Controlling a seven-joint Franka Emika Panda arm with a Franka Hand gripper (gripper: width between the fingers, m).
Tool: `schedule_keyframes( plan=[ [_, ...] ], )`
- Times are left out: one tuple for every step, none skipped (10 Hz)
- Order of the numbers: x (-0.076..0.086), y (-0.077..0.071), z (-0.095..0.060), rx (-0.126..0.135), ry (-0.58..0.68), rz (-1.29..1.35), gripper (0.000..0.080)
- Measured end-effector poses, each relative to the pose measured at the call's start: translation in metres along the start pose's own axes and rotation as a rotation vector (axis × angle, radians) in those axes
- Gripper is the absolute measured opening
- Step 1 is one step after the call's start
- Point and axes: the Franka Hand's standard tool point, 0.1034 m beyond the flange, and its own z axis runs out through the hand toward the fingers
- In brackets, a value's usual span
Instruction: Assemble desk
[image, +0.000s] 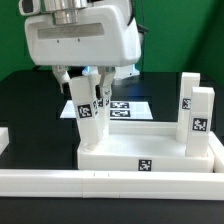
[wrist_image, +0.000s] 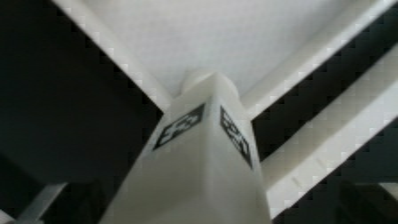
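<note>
The white desk tabletop (image: 150, 152) lies upside down in the middle, rim up. Two leg blocks stand at the corners on the exterior view's left, the front one leaning, tags on their sides. My gripper (image: 90, 95) hangs right over the leaning leg, fingers down either side of its top and spread, so it stands open around the leg. Two more legs (image: 190, 108) (image: 204, 118) stand at the corners on the exterior view's right. The wrist view looks straight down the leaning leg (wrist_image: 196, 150) onto the tabletop rim (wrist_image: 302, 110); my fingertips barely show there.
A long white border rail (image: 100, 184) runs along the front, with another piece (image: 5, 140) at the exterior view's left. The marker board (image: 128, 108) lies flat behind the tabletop on the black table.
</note>
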Motion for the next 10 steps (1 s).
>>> schedule_keyframes(
  plan=[
    [-0.0005,-0.0006,0.0004,0.000,0.000,-0.081,0.0649],
    [-0.0005,-0.0005,0.0005,0.000,0.000,-0.150,0.0649],
    [0.0000,0.0005,0.0004,-0.001,0.000,-0.211,0.0649],
    [0.0003,0.0011,0.0003,-0.001,0.000,-0.276,0.0649],
    [0.0004,0.0013,0.0003,-0.002,0.000,-0.343,0.0649],
    [0.0004,0.0013,0.0003,-0.002,0.000,-0.428,0.0649],
    [0.0005,0.0013,0.0003,-0.002,0.000,-0.483,0.0649],
    [0.0005,0.0014,0.0003,-0.002,0.000,-0.515,0.0649],
    [0.0006,0.0015,0.0002,-0.002,0.000,-0.529,0.0503],
    [0.0006,0.0015,0.0002,-0.002,0.000,-0.529,0.0503]
  ],
)
